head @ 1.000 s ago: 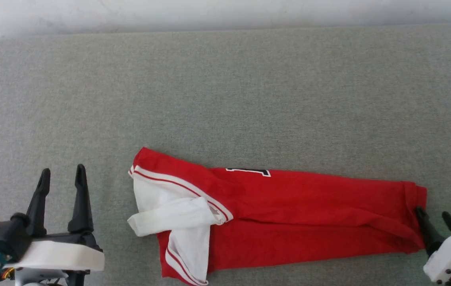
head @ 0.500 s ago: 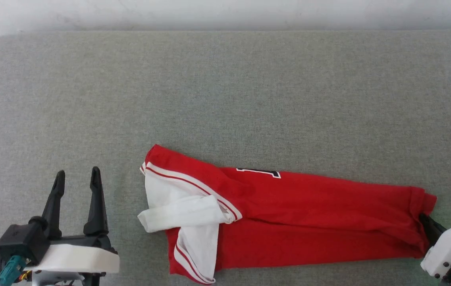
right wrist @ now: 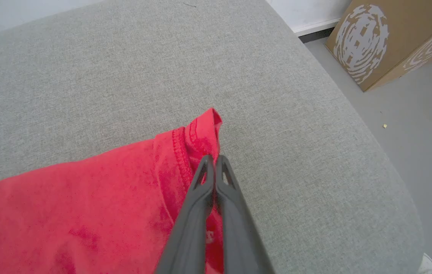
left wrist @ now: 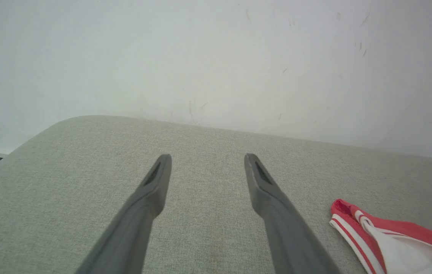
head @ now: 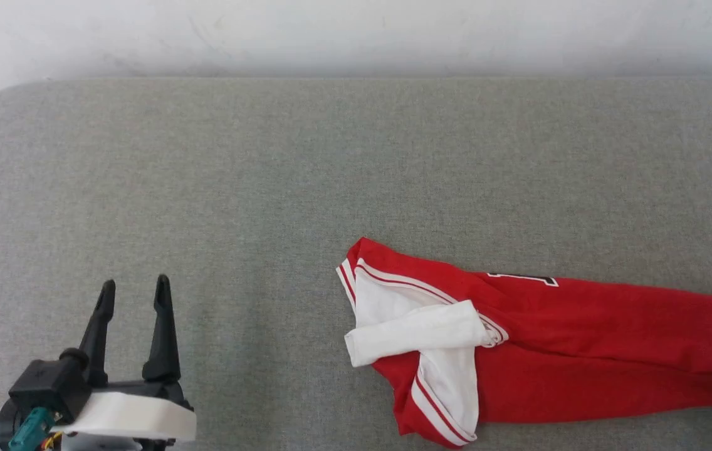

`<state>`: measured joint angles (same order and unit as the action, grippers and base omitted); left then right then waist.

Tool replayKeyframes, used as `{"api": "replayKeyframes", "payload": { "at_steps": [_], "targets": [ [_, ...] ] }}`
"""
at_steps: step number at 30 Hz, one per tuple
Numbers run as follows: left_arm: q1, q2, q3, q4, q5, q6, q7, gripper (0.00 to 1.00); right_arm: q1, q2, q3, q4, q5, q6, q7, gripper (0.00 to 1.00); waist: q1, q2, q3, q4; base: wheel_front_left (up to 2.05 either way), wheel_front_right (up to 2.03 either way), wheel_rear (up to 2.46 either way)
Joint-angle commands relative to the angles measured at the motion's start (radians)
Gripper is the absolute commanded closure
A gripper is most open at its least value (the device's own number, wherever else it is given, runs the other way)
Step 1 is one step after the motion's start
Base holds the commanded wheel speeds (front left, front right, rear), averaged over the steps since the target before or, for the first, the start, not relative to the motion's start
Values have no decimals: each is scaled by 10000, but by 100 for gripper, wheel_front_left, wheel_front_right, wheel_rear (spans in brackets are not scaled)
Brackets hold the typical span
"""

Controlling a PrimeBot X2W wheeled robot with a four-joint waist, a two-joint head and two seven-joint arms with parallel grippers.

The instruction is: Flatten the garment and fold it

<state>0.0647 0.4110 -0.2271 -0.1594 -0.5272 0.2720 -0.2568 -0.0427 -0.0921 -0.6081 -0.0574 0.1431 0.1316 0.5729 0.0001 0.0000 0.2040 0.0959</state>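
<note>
The garment (head: 581, 351) is a red shirt lying as a long band on the grey table, running off the right edge of the head view. Its white sleeves (head: 418, 332) are folded over each other at its left end. My right gripper (right wrist: 214, 158) is shut on the red hem corner of the garment (right wrist: 86, 205), which bunches up at the fingertips. My left gripper (head: 135, 282) stands open over bare table at the lower left, well clear of the shirt. In the left wrist view the open left gripper (left wrist: 207, 156) has the garment's striped sleeve end (left wrist: 391, 236) to its lower right.
The padded grey table (head: 268, 188) has a rounded far-left corner and meets a white wall (head: 356, 31) behind. Its right edge (right wrist: 383, 152) drops to a grey floor where a cardboard box (right wrist: 391, 34) stands.
The right gripper closed on the hem and the shirt slid to the right across the table. The head camera shifted too, and the right gripper has passed out of its picture.
</note>
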Motion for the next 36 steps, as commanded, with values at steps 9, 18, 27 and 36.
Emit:
{"api": "replayKeyframes", "payload": {
  "at_steps": [9,18,27,36],
  "targets": [
    [475,-147,-205,189,-46,-14,87,0,772,344,3186,-1275,1756,-9,1524,100,-1,0,-773,243,0,0,0],
    [537,-164,-336,130,-127,-21,214,0,604,404,7196,-2484,3282,-9,2855,100,-1,0,-1025,412,0,0,0],
    [302,-332,-443,252,-294,-182,190,0,-1023,413,9549,-1865,3253,-9,2673,100,-1,0,-624,809,0,0,0],
    [-76,-557,-511,612,-397,-427,106,0,-2271,417,9755,165,2396,-9,2001,100,-1,0,-241,1241,0,0,0]
  ]
}}
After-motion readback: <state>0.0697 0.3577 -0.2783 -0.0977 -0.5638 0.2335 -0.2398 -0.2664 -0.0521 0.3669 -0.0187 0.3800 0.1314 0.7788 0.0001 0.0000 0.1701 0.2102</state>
